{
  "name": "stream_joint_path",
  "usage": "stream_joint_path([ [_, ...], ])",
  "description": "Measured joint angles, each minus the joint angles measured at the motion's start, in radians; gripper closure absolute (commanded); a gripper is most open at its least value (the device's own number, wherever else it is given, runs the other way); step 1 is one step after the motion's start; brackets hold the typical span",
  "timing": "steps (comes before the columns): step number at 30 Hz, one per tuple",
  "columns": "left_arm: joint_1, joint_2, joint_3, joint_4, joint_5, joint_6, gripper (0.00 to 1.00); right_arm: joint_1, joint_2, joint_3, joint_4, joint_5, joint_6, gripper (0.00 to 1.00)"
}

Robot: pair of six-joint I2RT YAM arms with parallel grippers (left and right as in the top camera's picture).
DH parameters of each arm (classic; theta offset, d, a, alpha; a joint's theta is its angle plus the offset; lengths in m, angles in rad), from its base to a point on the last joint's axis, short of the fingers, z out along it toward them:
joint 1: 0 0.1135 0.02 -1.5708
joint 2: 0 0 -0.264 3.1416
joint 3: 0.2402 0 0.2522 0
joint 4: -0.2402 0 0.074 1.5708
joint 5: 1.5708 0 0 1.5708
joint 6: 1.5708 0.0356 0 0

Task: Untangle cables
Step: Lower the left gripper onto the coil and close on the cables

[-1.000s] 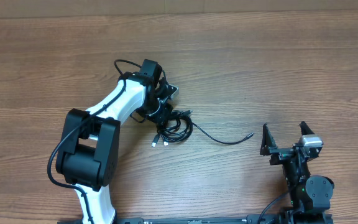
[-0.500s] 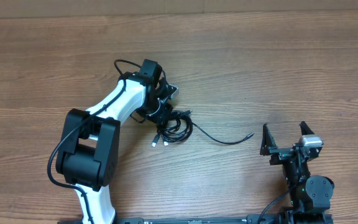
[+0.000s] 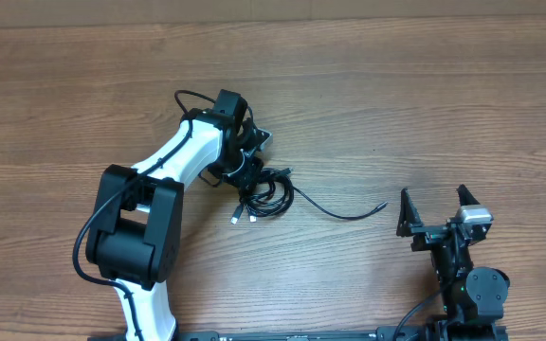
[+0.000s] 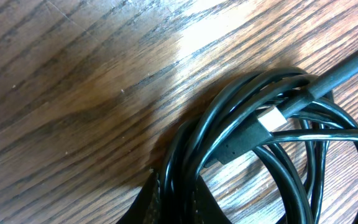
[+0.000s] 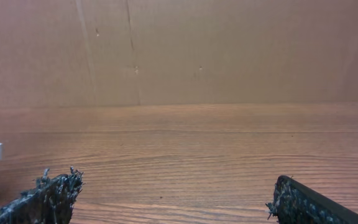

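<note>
Cables (image 3: 263,189): one coiled black bundle, left of centre on the tabletop (image 3: 425,104), at mid depth. Two silver-tipped plugs (image 3: 243,217) stick out on its near side. One loose strand (image 3: 339,210) trails right, and its tip lies near the right jaws without touching them.

Left arm (image 3: 183,156) reaches to the bundle's far-left edge. Left jaws are clenched. The wrist view shows loops (image 4: 229,124) running down into the dark pads at the bottom edge, so they are grasping cable, seemingly more than one strand. A pale-tipped plug (image 4: 269,117) lies threaded across the coil.

Right arm (image 3: 458,256) sits near right. Right jaws are released and wide, with nothing between them and only bare wood ahead.

Step in hand, as I read it: anchor the coil with the left and draw one cord free.
- Keep the left grip low and steady so the coil does not drag.
- The trailing strand is the easiest pick for the right.
- Take it near its tip and pull right, along the tabletop, slowly.
- If loops tighten, stop pulling, since the threaded plug looks likely to snag.

Containers: none in view. The cables rest on bare tabletop.
</note>
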Motion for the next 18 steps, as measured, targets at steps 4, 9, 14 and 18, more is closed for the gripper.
stream_joint_path([
  [4, 0.000, 0.001, 0.002, -0.003, 0.000, 0.000, 0.96, 0.000, 0.000, 0.000, 0.000, 0.000, 0.000, 0.00],
  [9, 0.000, 0.001, 0.002, -0.003, 0.000, -0.001, 0.96, 0.000, 0.000, 0.000, -0.001, 0.000, 0.000, 0.00],
  [14, 0.000, 0.001, 0.002, -0.003, 0.003, -0.004, 0.96, 0.000, 0.000, 0.000, 0.000, 0.000, 0.000, 0.00],
  [18, 0.000, 0.008, 0.025, -0.047, 0.004, -0.005, 0.96, 0.000, 0.000, 0.000, 0.000, 0.000, 0.000, 0.00],
])
